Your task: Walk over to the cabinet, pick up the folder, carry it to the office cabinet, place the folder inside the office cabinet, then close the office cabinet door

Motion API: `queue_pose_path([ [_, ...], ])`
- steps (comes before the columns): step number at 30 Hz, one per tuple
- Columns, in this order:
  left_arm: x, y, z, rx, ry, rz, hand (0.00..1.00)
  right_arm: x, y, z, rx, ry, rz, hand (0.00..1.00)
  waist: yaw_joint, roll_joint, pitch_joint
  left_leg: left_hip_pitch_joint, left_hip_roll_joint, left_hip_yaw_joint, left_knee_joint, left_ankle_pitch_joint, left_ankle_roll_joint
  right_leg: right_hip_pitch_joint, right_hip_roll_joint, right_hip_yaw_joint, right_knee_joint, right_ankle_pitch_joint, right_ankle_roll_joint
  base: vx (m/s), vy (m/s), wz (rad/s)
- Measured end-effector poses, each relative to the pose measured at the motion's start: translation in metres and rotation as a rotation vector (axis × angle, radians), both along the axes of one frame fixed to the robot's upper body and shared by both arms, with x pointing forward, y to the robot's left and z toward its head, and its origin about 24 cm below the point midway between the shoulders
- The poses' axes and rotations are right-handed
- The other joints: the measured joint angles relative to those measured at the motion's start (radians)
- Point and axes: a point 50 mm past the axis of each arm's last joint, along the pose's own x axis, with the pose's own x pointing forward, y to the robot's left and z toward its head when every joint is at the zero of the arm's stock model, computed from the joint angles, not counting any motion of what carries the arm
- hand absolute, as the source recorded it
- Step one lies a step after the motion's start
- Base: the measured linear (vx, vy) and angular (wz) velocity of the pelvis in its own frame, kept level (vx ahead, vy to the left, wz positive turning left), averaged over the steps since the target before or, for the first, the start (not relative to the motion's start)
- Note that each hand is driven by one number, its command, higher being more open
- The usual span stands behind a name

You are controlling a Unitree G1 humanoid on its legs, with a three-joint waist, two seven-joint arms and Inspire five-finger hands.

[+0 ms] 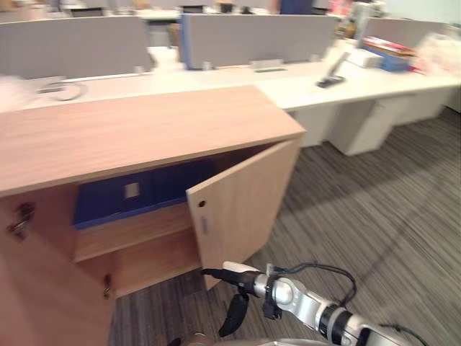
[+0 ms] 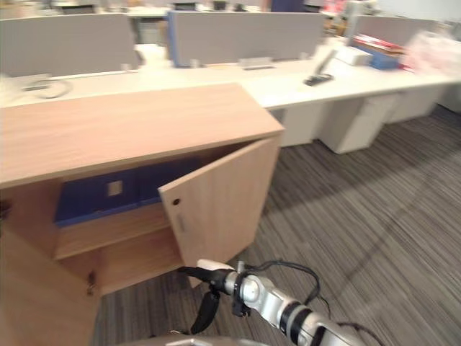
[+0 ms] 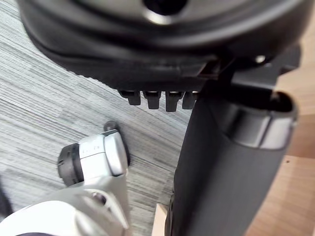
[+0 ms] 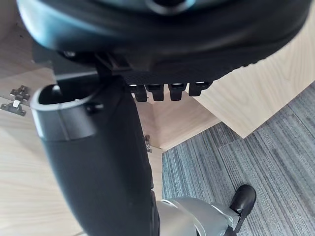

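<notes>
Folder [image 1: 144, 191]: blue, inside the open office cabinet [image 1: 144, 130], on the upper shelf [image 1: 130, 232]. Long axis runs along the shelf, labelled side facing outward.
Right hand [image 1: 232, 282]: fingers loose, empty, just beside the right door [image 1: 245, 202] bottom edge, below and right of the folder.
Left hand [image 3: 147, 49]: fingers relaxed, empty, above the carpet [image 3: 44, 98].

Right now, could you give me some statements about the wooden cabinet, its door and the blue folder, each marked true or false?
1. The flat blue folder lies on a shelf inside the light wooden cabinet. True.
2. The cabinet's right-hand door is fully shut. False: it stands partly open.
3. The right robot hand holds the folder. False: it is empty, low before the door.
4. The cabinet stands on grey striped carpet. True.
</notes>
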Motion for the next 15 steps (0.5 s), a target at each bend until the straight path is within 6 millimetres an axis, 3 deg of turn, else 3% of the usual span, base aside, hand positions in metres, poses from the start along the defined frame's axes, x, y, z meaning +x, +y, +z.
queue_pose_path([
  [1,0.006,0.004,0.002,0.016,-0.014,-0.018,1.00,0.000,-0.006,-0.005,-0.010,0.014,-0.049,1.00,-0.008,-0.008,-0.003,-0.021,-0.023,-0.044,0.005,0.006,-0.009,0.007,0.028,0.111,-0.035,-0.029,0.027,0.04,-0.186,1.65],
  [2,0.015,0.010,0.004,0.036,-0.030,-0.043,1.00,-0.001,-0.017,-0.013,-0.020,0.053,-0.146,1.00,-0.012,-0.026,0.001,-0.039,-0.057,-0.093,0.006,0.014,-0.021,0.044,0.025,0.177,-0.110,-0.063,0.081,0.02,-0.247,1.41],
  [3,0.021,0.012,0.006,0.051,-0.044,-0.057,1.00,-0.003,-0.025,-0.020,-0.027,0.086,-0.222,1.00,-0.007,-0.034,0.000,-0.051,-0.070,-0.120,0.003,0.021,-0.035,0.073,0.019,0.164,-0.166,-0.092,0.132,0.00,-0.222,1.21],
  [6,0.023,0.000,0.005,0.053,-0.046,-0.072,1.00,-0.025,-0.057,-0.045,-0.090,0.210,-0.441,1.00,-0.005,0.025,0.006,-0.056,-0.017,-0.200,-0.036,0.048,-0.072,0.123,0.074,0.071,-0.232,-0.068,0.112,0.00,-0.236,0.71],
  [12,0.030,-0.014,0.005,0.043,-0.059,-0.114,1.00,-0.066,-0.092,-0.067,-0.131,0.339,-0.749,1.00,-0.017,0.021,0.020,-0.048,0.013,-0.253,-0.069,0.066,-0.099,0.208,0.112,-0.012,-0.327,-0.044,0.094,0.05,-0.143,0.41],
  [15,0.049,-0.021,0.010,0.052,-0.125,-0.171,1.00,-0.081,-0.109,-0.073,-0.116,0.383,-0.947,1.00,-0.030,0.038,0.041,-0.052,-0.006,-0.254,-0.043,0.072,-0.107,0.254,0.116,-0.065,-0.348,-0.044,0.091,0.02,-0.085,0.51],
])
